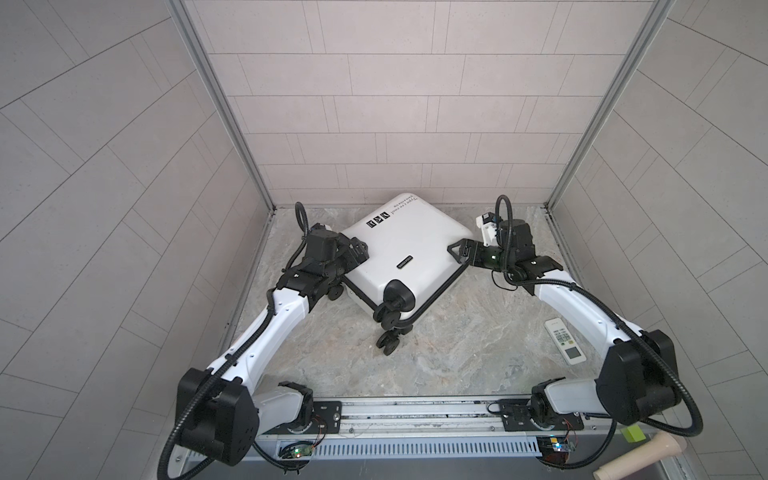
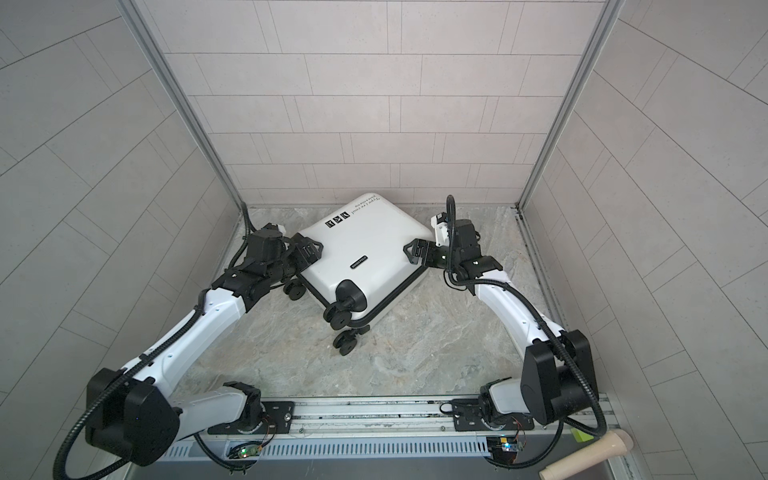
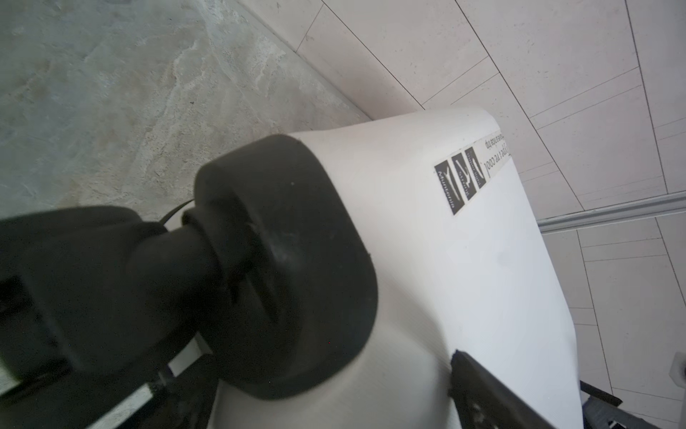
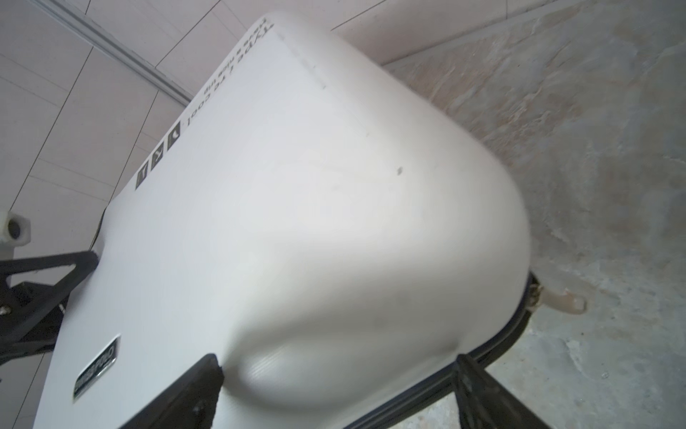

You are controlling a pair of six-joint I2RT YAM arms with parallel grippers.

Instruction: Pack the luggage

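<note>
The luggage [image 1: 409, 249] [image 2: 365, 245] lies flat and closed on the marble table, turned diagonally, white shell up, with its black wheels [image 1: 388, 332] towards the front. My left gripper [image 1: 357, 249] [image 2: 309, 249] is open at its left corner. In the left wrist view the left gripper [image 3: 334, 379] straddles the shell [image 3: 482, 278] beside a black wheel housing [image 3: 282, 260]. My right gripper [image 1: 459, 251] [image 2: 415, 251] is open at the right corner. In the right wrist view the right gripper [image 4: 337, 362] has one finger over the shell [image 4: 297, 223] and one by the black zipper band [image 4: 501, 341].
A white remote control [image 1: 565, 340] lies on the table at the right, beside the right arm. Tiled walls close in the back and both sides. A wooden piece [image 1: 648, 453] and a green block [image 1: 633, 434] sit past the front rail.
</note>
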